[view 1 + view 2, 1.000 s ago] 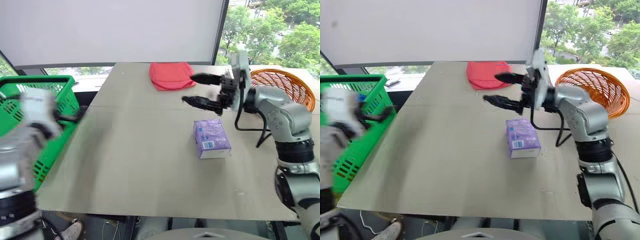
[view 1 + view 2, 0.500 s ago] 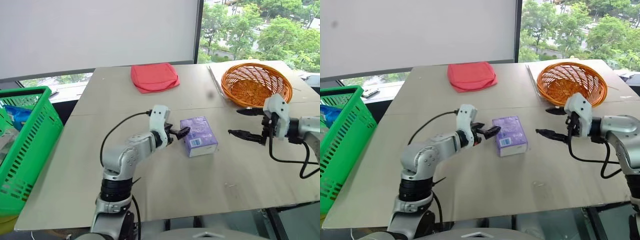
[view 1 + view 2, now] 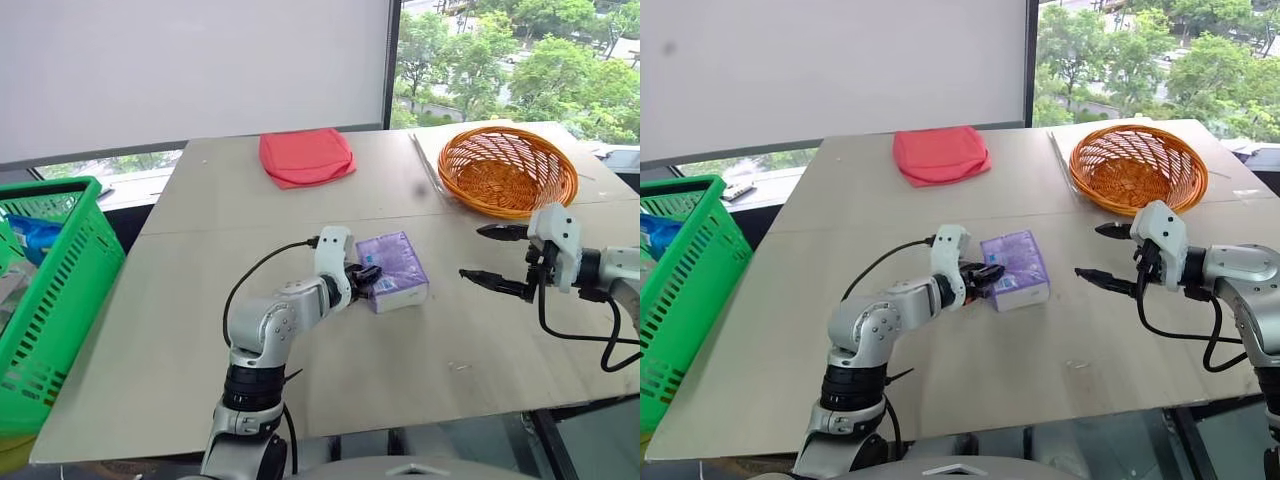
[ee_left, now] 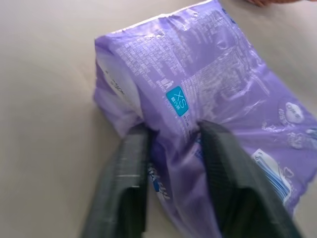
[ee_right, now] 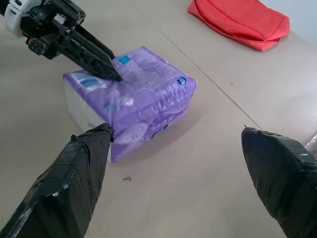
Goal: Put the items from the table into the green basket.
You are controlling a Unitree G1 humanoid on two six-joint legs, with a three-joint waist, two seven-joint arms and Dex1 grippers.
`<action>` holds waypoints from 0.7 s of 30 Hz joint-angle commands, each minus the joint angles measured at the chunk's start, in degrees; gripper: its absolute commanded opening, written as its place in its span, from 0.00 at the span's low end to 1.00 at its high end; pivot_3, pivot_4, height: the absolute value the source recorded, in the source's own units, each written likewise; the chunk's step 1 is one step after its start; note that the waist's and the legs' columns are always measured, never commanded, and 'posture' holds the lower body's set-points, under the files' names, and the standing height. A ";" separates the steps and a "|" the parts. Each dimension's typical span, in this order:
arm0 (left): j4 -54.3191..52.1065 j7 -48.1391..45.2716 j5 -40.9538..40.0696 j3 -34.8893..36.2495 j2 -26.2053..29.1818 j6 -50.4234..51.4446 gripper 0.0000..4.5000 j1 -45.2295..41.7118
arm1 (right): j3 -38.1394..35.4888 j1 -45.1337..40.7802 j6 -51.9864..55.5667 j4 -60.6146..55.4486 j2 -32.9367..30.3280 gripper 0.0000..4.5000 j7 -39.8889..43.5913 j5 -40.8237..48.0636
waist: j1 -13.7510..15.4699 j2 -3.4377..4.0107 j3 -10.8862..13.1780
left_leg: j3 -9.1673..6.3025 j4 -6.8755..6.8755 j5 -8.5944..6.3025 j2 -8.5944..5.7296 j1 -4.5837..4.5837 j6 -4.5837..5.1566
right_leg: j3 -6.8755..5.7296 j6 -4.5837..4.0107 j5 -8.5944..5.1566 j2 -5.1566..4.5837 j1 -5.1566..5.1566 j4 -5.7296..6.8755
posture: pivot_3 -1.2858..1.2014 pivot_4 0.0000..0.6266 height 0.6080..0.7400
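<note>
The table (image 3: 200,300) carries everything but the green basket (image 3: 55,290), which stands off its left edge with a blue packet inside. At the far right corner sits an orange wicker bowl (image 3: 508,170), and a red pouch (image 3: 306,156) lies at the far edge near the middle. The purple tissue pack (image 3: 397,270) rests on the table at its centre (wrapper creased where it is gripped). The left gripper (image 4: 171,148) pinches the pack's near-left corner, fingers (image 4: 126,188) pressed into the plastic film. The right gripper (image 3: 488,255) hovers to the pack's right, well apart from it, jaws spread wide and holding nothing.
</note>
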 commanded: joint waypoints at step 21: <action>-10.82 -12.60 10.14 44.04 51.07 5.16 0.32 5.23 | 10.44 -30.00 11.73 3.31 28.13 1.00 -1.20 13.38 | 6.74 -0.15 0.07 | -0.09 -0.78 0.23 0.12 -0.44 -0.60 | 0.12 -0.42 0.20 0.18 -1.06 -0.06 | 0.58 0.00 1.00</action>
